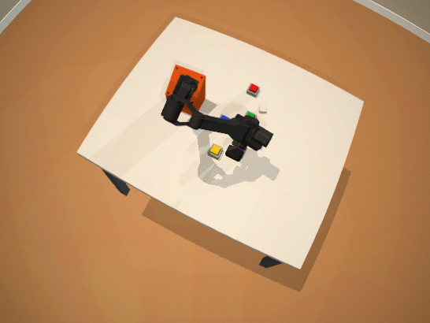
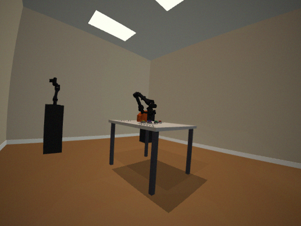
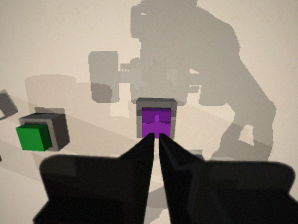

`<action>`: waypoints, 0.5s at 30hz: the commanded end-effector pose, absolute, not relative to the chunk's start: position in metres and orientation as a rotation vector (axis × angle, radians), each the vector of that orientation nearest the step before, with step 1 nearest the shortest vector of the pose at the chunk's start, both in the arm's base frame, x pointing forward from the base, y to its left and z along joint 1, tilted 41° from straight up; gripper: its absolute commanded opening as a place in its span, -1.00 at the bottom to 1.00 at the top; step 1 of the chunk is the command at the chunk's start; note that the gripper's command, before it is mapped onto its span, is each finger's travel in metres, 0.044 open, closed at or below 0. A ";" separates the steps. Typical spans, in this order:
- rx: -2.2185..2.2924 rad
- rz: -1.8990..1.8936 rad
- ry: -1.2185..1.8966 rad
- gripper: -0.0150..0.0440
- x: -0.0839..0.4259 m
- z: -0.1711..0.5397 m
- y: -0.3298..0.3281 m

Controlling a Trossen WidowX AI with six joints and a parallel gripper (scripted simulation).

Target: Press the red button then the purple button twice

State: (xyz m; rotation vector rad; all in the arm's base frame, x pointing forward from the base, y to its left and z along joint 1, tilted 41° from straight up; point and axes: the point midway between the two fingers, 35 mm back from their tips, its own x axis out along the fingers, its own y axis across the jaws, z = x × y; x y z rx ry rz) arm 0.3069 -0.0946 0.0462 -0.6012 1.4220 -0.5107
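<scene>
The purple button (image 3: pixel 156 123) stands in its grey housing near the middle of the wrist view. It is also a small spot in the exterior view (image 2: pixel 149 121); in the top view the arm hides almost all of it. My gripper (image 3: pixel 156 137) is shut and holds nothing. Its tips overlap the near edge of the purple cap in the wrist view and appear to be above it; whether they touch cannot be told. The red button (image 1: pixel 253 88) (image 2: pixel 160 122) stands up in its housing, away from the gripper, and is out of the wrist view.
A green button (image 1: pixel 250 114) (image 3: pixel 33 137) is left of the purple one in the wrist view. A blue button (image 1: pixel 224 117) is partly under the arm. A yellow button (image 1: pixel 215 150) is beside the gripper. A small white block (image 1: pixel 263 109) lies near the green button.
</scene>
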 end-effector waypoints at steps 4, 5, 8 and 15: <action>-0.607 -0.511 1.425 -0.42 0.308 0.037 -0.102; -0.607 -0.511 1.425 -0.42 0.308 0.036 -0.103; -0.607 -0.511 1.425 -0.42 0.309 0.033 -0.106; -0.607 -0.511 1.425 -0.42 0.309 0.024 -0.114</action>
